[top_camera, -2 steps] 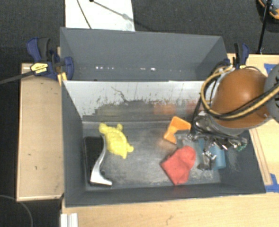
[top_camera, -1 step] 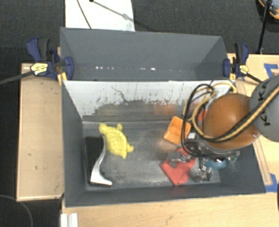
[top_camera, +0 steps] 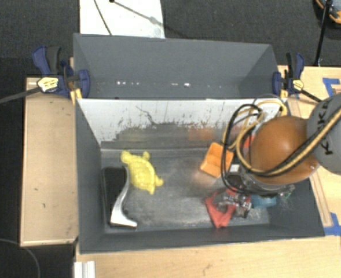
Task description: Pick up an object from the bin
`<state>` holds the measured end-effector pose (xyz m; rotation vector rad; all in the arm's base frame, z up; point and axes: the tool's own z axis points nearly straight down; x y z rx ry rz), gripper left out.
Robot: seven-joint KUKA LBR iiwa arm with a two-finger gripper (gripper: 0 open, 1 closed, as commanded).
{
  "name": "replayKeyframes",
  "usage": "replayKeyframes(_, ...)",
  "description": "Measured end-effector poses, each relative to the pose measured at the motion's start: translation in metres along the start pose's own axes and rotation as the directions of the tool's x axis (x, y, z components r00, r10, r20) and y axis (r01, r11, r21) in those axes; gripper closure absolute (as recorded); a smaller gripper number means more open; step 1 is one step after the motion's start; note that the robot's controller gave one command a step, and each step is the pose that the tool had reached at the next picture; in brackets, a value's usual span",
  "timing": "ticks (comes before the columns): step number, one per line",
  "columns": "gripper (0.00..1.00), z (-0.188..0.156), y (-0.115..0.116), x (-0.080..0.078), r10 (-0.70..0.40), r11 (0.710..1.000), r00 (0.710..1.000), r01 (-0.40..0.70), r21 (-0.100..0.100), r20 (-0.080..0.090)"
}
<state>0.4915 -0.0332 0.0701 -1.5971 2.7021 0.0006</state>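
Pincer down at red piece by bin front wall; opening untellable. Probably light, thin: take across middle.

I see a yellow toy at left and an orange block at right. The near piece is red, the bin grey.

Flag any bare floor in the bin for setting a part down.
Biggest bare patch: mid-floor between the yellow toy and the orange block. Front strip between the white curved piece and the red piece is also free. Right side is crowded: claw, block, red piece.
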Motion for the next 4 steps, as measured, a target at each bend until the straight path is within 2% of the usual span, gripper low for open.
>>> replayKeyframes(3, 1.0, -0.009, 0.001, 0.0, -0.009, 1.0, 1.0, 0.009, -0.006, -0.002)
replayKeyframes(4, 1.0, -0.031, 0.002, 0.0, -0.005, 1.0, 1.0, 0.005, -0.008, -0.003)
